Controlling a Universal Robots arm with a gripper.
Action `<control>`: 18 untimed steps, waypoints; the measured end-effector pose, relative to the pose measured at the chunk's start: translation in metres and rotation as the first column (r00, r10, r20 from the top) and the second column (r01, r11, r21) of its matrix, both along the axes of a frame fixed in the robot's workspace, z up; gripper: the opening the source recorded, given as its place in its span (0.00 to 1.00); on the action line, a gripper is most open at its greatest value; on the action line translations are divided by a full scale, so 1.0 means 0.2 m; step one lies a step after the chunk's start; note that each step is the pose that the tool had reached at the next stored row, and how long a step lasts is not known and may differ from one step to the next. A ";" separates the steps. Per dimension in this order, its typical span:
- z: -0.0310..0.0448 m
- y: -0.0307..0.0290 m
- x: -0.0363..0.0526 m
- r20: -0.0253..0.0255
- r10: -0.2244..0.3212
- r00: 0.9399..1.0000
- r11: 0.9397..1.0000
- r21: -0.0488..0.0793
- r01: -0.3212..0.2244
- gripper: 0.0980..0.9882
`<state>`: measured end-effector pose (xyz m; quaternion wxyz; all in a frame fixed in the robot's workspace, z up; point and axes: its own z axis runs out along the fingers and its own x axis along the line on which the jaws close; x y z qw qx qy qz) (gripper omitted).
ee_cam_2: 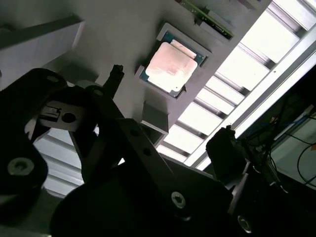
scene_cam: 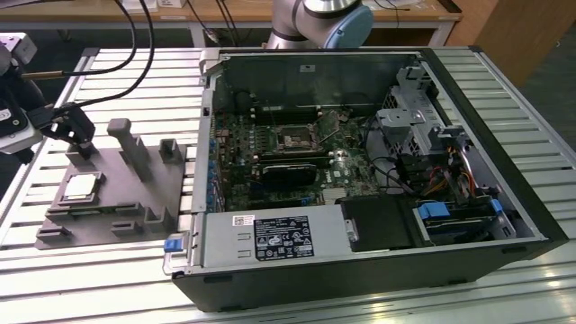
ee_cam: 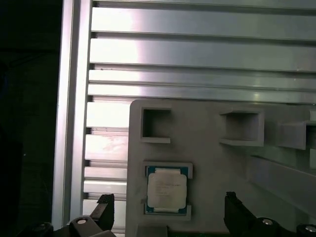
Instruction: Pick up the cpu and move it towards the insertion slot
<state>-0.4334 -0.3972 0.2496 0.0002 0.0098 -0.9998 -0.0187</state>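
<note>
The gripper (ee_cam: pixel 168 198) hung with fingers spread above the cpu (ee_cam: pixel 167 191), which lay seated in the grey fixture (ee_cam: pixel 222 173).

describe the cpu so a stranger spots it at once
At the exterior view's left, beside the open computer case, sits a grey fixture. The cpu lies flat in a seat on it, the only silvery square among grey upright blocks.
</note>
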 end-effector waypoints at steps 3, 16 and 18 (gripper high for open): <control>-0.014 -0.002 0.000 0.000 0.000 1.000 1.000 0.000 0.000 0.84; -0.063 -0.004 0.000 0.000 0.000 1.000 1.000 -0.001 0.000 0.74; -0.069 -0.005 0.000 0.000 0.000 1.000 1.000 -0.001 0.000 0.74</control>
